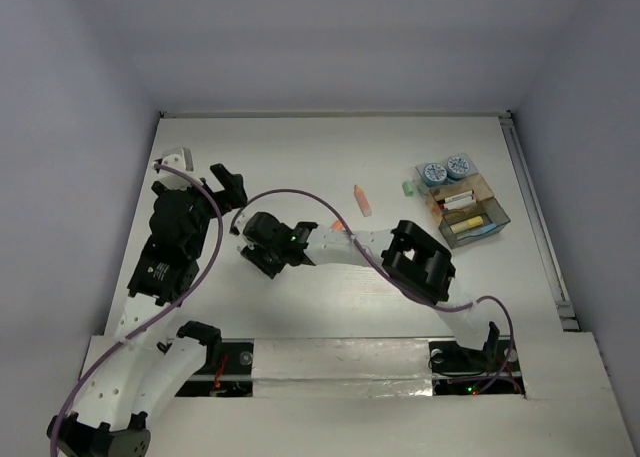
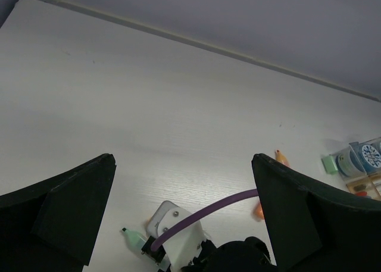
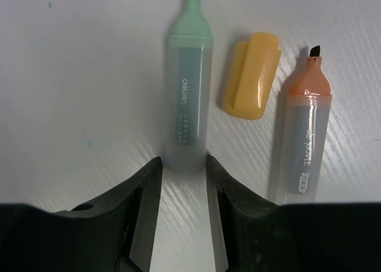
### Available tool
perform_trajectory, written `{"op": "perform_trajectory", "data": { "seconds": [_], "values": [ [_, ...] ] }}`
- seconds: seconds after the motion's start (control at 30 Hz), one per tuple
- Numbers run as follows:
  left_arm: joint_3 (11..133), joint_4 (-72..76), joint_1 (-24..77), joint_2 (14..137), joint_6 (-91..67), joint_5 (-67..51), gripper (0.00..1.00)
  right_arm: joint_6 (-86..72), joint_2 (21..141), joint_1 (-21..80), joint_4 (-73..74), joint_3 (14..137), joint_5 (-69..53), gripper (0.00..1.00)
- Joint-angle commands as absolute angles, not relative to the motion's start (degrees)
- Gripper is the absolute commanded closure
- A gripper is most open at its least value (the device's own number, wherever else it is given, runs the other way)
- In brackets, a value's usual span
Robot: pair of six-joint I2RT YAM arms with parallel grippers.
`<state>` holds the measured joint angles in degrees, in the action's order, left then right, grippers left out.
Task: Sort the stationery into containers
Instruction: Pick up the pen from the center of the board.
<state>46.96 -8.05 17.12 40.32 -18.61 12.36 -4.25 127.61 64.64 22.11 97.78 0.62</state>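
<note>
One worktop (image 1: 300, 147) carries one tray (image 1: 497, 220) at the right rear (two rolls (image 1: 433, 173) at its far end). The left gripper (image 2: 184, 183) gapes wide. The right gripper (image 3: 183, 162) pinches one green marker (image 3: 189, 75) lying flat. Beside it lie one orange marker (image 3: 303, 141) and one cap (image 3: 253, 75).

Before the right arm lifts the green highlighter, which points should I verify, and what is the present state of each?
1. Green highlighter between the jaws of the right gripper: ok, its rear end sits between them.
2. Grip firm: cannot tell; the jaws look close to or against the barrel.
3. Green highlighter capped: not ok, its tip is bare.
4. Orange cap and orange highlighter apart from the jaws: ok, both lie to one side.
5. Left gripper empty: ok, jaws wide open, nothing between them.
6. Free room in the container: cannot tell.
</note>
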Motion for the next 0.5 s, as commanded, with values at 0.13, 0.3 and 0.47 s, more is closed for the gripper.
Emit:
{"op": "perform_trajectory", "data": {
  "seconds": [0.13,0.3,0.47],
  "values": [
    [49.5,-7.0,16.1,39.0,-19.4,13.4,0.01,-5.1,127.2,65.6,19.5,97.1,2.8,0.67],
    [49.2,-6.8,16.1,38.8,-19.4,13.0,0.01,-6.3,127.5,65.6,19.2,97.0,3.4,0.53],
    [49.0,-6.4,16.1,38.6,-19.4,12.6,0.01,-7.9,127.4,65.6,17.8,96.0,2.6,0.59]
  ]
}}
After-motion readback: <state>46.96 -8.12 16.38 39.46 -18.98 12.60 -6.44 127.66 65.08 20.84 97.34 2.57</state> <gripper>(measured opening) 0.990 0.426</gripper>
